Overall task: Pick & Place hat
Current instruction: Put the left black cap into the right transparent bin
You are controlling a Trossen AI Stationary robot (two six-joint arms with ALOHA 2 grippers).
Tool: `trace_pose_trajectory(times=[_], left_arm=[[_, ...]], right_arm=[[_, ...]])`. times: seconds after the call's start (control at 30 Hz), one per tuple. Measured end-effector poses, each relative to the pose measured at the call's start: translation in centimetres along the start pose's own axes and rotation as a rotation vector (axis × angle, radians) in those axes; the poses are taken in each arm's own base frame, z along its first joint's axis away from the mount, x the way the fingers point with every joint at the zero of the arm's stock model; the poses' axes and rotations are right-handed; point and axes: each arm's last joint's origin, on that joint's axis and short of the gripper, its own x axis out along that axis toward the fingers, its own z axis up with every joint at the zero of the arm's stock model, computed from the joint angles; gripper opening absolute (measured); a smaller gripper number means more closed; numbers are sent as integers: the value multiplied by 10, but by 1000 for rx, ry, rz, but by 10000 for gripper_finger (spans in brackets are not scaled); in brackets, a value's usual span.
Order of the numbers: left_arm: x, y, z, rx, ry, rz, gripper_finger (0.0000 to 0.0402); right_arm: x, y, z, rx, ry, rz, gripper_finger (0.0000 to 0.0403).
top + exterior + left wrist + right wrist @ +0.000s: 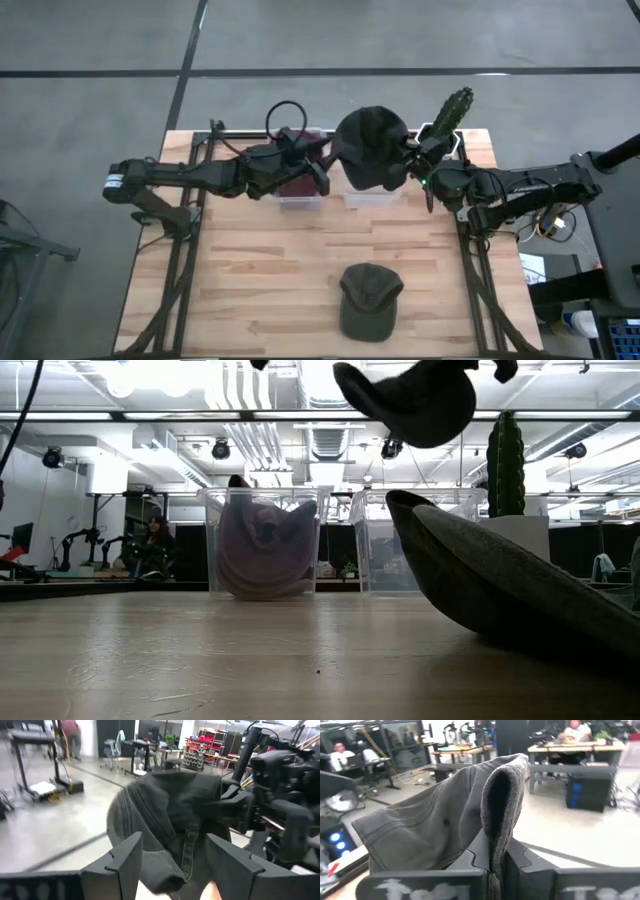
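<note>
A dark grey hat [368,145] is up in the air over the clear right bin [372,197], near the table's far edge. In the low view the hat [415,400] hangs high above both bins. My right gripper [410,165] reaches in from the right and is shut on it. My left gripper [322,177] is open over the left bin [298,192], just left of the hat; in the left wrist view its fingers [125,862] frame the hat [170,805] without plainly touching it. A second dark cap [370,300] lies on its underside near the table's near edge. My right gripper [496,862] pinches a folded edge of the hat [501,795] between its two fingers, several layers thick. The fingers come roughly level from the table's right. The hat is lifted clear, and its crown [430,825] spreads out beyond the fingers toward the left arm.
The left bin holds a maroon hat [262,550]. A cactus in a white pot [448,118] stands at the far right corner, right behind my right gripper. The second cap [520,590] fills the near right of the low view. Bare wood lies mid-table.
</note>
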Motion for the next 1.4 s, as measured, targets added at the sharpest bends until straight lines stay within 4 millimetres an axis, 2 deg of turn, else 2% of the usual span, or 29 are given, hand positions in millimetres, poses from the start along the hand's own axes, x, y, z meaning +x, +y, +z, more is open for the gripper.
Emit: trace_pose_trajectory(times=[0.33,0.43,0.7,0.97,1.4], left_arm=[[-18,11,15,175,-12,100,208],[-19,14,15,206,-5,171,208],[-20,19,9,312,46,292,208],[-22,24,6,359,94,337,208],[-18,31,7,357,95,362,208]], right_arm=[[26,-25,-18,201,88,-202,11],[37,-27,-25,286,125,-220,11],[62,-23,-44,275,186,-272,12],[68,-30,-48,304,198,-326,13],[66,-35,-57,327,234,-366,13]])
